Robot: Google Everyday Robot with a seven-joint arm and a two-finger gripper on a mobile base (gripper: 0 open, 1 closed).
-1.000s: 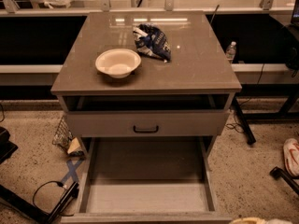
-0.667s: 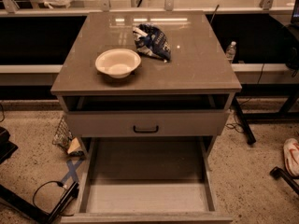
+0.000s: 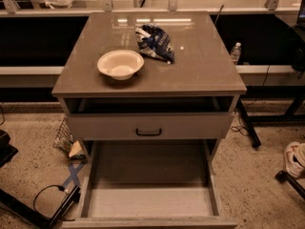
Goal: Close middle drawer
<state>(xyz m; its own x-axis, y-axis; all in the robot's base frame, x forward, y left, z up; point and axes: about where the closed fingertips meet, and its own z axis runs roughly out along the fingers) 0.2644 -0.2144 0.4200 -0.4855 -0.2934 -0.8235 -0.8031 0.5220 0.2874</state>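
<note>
**Middle drawer [image 3: 150, 199] far out, tray bare**

Sits extended under the handled upper drawer [image 3: 148, 127], front lip at the view's bottom edge. Probably rigid, light, sliding straight on rails; best pushed squarely at the front's centre. Open floor [image 3: 257, 185] both sides, cable [image 3: 45, 197] near the left corner. Gripper out of view, state unknown.

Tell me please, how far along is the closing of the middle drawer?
Nothing looks done yet: the middle drawer is pulled far out. Nothing is in hand: the gripper is not in view. Left: reach its front at the picture's bottom edge and push it fully in under the top drawer.
</note>
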